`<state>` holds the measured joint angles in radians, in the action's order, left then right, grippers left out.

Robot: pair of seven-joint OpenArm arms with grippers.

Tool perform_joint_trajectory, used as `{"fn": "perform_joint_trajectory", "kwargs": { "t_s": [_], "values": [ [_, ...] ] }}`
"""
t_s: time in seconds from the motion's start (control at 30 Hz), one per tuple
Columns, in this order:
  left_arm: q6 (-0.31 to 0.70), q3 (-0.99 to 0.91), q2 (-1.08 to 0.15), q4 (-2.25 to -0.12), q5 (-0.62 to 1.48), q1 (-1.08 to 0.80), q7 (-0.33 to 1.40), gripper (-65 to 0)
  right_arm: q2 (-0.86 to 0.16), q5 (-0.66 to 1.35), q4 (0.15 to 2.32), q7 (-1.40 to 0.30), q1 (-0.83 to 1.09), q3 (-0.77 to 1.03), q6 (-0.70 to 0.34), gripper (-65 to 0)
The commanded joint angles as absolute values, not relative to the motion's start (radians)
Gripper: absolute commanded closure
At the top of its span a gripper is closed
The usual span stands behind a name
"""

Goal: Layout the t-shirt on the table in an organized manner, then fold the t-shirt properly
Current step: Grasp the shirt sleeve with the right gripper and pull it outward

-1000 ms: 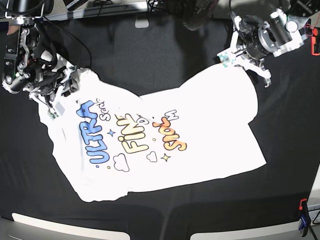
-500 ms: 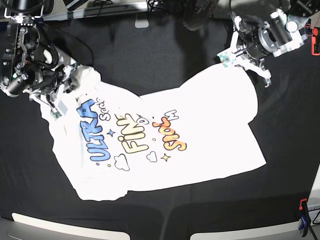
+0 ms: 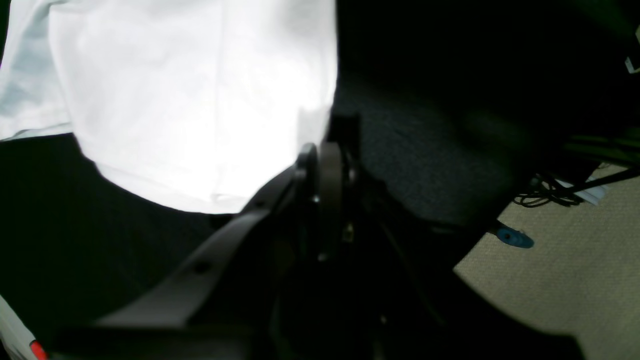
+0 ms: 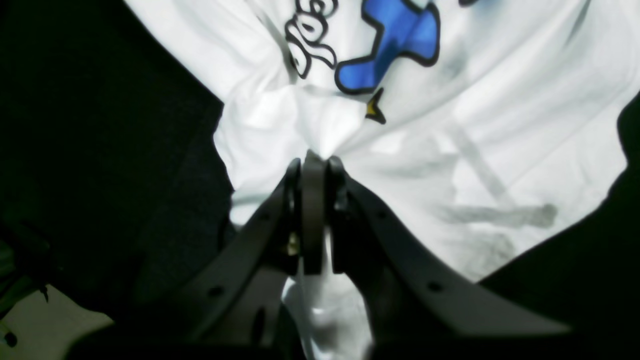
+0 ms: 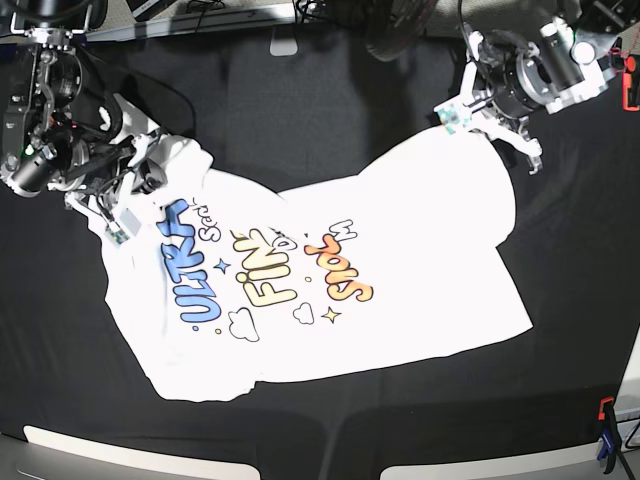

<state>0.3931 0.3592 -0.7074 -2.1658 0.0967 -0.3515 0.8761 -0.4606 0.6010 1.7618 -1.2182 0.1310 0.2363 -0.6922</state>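
Note:
The white t-shirt [image 5: 400, 260] lies print up across the black table [image 5: 300, 100], its letters running sideways. At its left corner my right gripper [image 5: 133, 190] is shut on a bunched fold. The right wrist view shows that gripper [image 4: 315, 160] with jaws together on a pinch of t-shirt [image 4: 450, 125] below a blue letter. My left gripper [image 5: 495, 135] sits at the shirt's far right corner. In the left wrist view the gripper [image 3: 320, 150] is shut where the plain t-shirt [image 3: 190, 100] corner runs into its tips.
A red clamp [image 5: 630, 90] and a blue clamp [image 5: 605, 450] sit at the table's right edge. Beyond the table edge the left wrist view shows beige floor [image 3: 575, 260], cables [image 3: 545, 192] and a blue clamp [image 3: 510, 237].
My right gripper has closed on the shirt's left corner and shifted slightly right, bunching the cloth there. The left arm and the right corner have not moved.

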Motion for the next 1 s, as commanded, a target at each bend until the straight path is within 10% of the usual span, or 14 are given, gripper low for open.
{"fn": "perform_joint_trajectory", "kwargs": {
  "t_s": [0.0, 0.13, 0.97],
  "values": [
    [0.388, 0.353, -0.718, -2.184, 0.097, -0.347, 0.867, 0.0, -0.476, 0.605, 1.779, -1.224, 0.12, 0.242, -0.698, -11.7],
    [0.388, 0.353, -0.718, -2.184, 0.097, -0.347, 0.867, 0.0, -0.476, 0.606, 1.779, -1.291, 0.12, 0.242, -0.698, -27.0],
    [0.388, 0.353, -0.717, -2.184, 0.098, -0.35, 0.867, 0.0, -0.523, 0.762, 1.592, -1.158, 0.496, 0.53, -0.698, -26.9]
  ]
}}
